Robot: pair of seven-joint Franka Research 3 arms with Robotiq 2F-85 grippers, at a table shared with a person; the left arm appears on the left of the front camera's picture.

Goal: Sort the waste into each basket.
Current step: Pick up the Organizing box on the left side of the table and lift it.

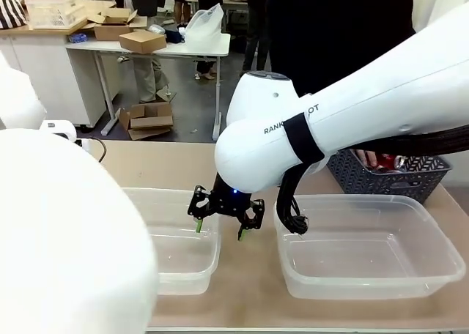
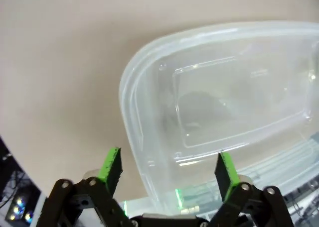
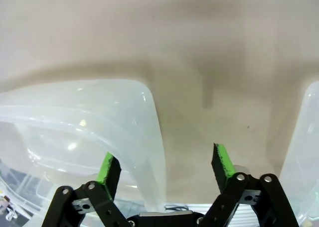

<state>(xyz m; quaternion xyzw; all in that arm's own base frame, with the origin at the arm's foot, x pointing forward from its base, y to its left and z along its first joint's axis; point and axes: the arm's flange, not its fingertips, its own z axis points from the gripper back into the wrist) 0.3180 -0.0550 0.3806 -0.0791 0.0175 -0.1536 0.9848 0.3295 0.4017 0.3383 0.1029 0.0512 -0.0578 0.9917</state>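
**A:** Start at the left. What is the left gripper [image 2: 168,167] doing?

**B:** Its fingers stand apart with nothing between them. It hangs over the rounded corner of a clear tub [image 2: 130,102], and I cannot tell which of the two.

**A:** And the middle?

**B:** The right gripper [image 1: 219,230] reaches across and hovers above the right-hand rim of the left tub [image 1: 183,283]. It too is released and grasps nothing. A narrow strip of bare table [image 1: 249,275] separates that tub from the right tub [image 1: 366,286].

**A:** Where is the waste?

**B:** Far right, in the dark lattice basket [image 1: 410,180] behind the right tub. There are red cans [image 1: 386,162] in it, with a person's hand [image 1: 365,158] among them.

**A:** How would they handle?

**B:** I'd judge them light, thin-walled and slick — a hard squeeze would buckle one further. It is better to pinch across the flattened body than on a creased end.

**A:** Room to move?

**B:** It is open above both tubs. The rolled rims stand proud, and the tubs look light enough to skid if clipped. A cable loop [image 1: 294,215] hangs close to the right tub's corner — and the hand occupies the basket.
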